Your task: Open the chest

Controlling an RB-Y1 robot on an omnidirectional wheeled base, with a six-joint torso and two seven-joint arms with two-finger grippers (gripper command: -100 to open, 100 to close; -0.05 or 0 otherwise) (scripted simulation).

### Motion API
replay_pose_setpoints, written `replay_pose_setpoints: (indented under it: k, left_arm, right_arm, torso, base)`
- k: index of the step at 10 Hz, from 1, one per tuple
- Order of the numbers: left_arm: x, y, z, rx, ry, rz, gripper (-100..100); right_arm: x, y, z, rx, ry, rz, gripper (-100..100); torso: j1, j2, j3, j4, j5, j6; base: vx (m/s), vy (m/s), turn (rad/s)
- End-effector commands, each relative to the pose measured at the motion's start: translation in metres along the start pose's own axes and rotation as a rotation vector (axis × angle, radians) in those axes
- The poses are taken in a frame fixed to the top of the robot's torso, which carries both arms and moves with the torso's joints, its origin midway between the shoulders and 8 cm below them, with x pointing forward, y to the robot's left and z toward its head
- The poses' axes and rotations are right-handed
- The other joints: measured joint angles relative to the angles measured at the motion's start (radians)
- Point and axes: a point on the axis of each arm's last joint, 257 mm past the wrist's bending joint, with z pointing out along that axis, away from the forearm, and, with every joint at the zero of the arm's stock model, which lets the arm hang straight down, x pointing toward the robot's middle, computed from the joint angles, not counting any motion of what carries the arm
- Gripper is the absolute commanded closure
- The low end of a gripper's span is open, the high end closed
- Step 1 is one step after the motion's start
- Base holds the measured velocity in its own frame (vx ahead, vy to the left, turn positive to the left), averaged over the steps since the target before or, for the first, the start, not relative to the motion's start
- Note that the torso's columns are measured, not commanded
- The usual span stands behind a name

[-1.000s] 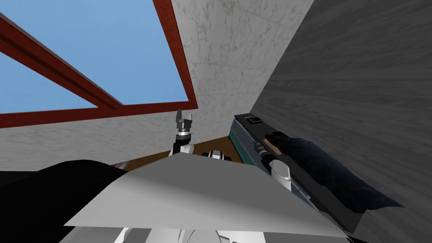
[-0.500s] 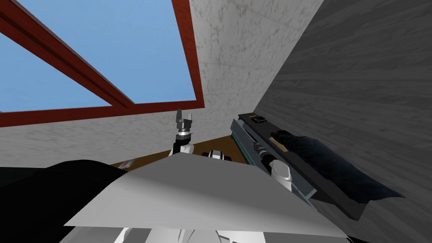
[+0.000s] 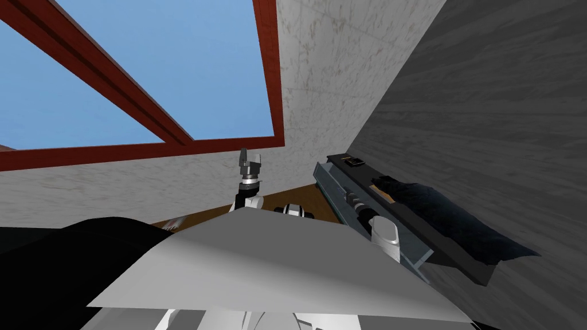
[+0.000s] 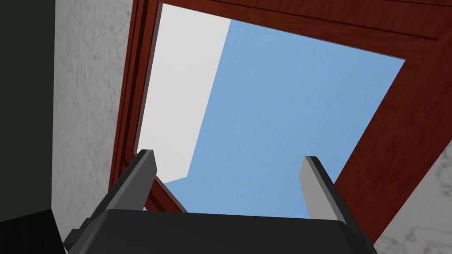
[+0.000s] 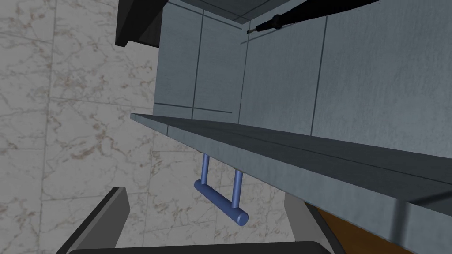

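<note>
The grey-blue chest [image 3: 335, 192] stands at my right against the dark grey wall, one drawer pulled partway out. In the right wrist view the drawer's front panel [image 5: 309, 154] juts out edge-on from the chest's face [image 5: 282, 70]. Its blue bar handle [image 5: 220, 203] hangs from that panel, just beyond my right gripper [image 5: 207, 216]. That gripper is open, a finger standing off to each side of the handle without touching it. In the head view the right gripper [image 3: 349, 198] is at the drawer front. My left gripper [image 3: 250, 154] is raised in front of me, open [image 4: 229, 176] and empty.
A dark cloth [image 3: 453, 223] and a small black object [image 3: 353, 162] lie on the chest's dark top. A marbled wall [image 3: 321, 86] with a red-framed window [image 3: 269, 74] faces me. Brown floor [image 3: 298, 197] shows between me and the chest.
My right gripper has opened and let go of the blue handle. The drawer stands farther out than a second ago. My head view has swung a little; the left arm is unmoved.
</note>
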Motion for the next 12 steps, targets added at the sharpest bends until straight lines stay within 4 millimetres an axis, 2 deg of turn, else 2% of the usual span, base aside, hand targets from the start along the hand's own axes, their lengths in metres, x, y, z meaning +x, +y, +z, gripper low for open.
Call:
replay_pose_setpoints:
  k: [1,5,6,7,12]
  left_arm:
    - [0.000,0.000,0.000,0.000,0.000,0.000,0]
    - [0.000,0.000,0.000,0.000,0.000,0.000,0]
    - [0.000,0.000,0.000,0.000,0.000,0.000,0]
    - [0.000,0.000,0.000,0.000,0.000,0.000,0]
    - [0.000,0.000,0.000,0.000,0.000,0.000,0]
  right_arm:
    - [0.020,-0.011,-0.009,-0.001,-0.003,0.000,-100]
    - [0.039,-0.026,-0.017,-0.001,-0.011,-0.001,-100]
    - [0.036,-0.023,-0.015,-0.001,-0.010,-0.001,-100]
    - [0.036,-0.023,-0.015,-0.001,-0.011,0.000,0]
    - [0.036,-0.023,-0.015,-0.001,-0.012,0.000,0]
  torso:
    - [0.000,0.000,0.000,0.000,-0.001,-0.001]
    - [0.009,0.005,0.003,0.002,0.002,-0.003]
    - [0.008,0.004,0.002,0.002,0.002,-0.002]
    - [0.007,0.004,0.002,0.002,0.001,-0.002]
    - [0.008,0.003,0.002,0.001,0.002,-0.003]
  base:
    - [0.013,0.031,-0.031]
    - [0.005,0.043,-0.017]
    - [0.000,0.022,-0.005]
    - [0.000,0.005,0.001]
    - [0.000,0.000,0.000]
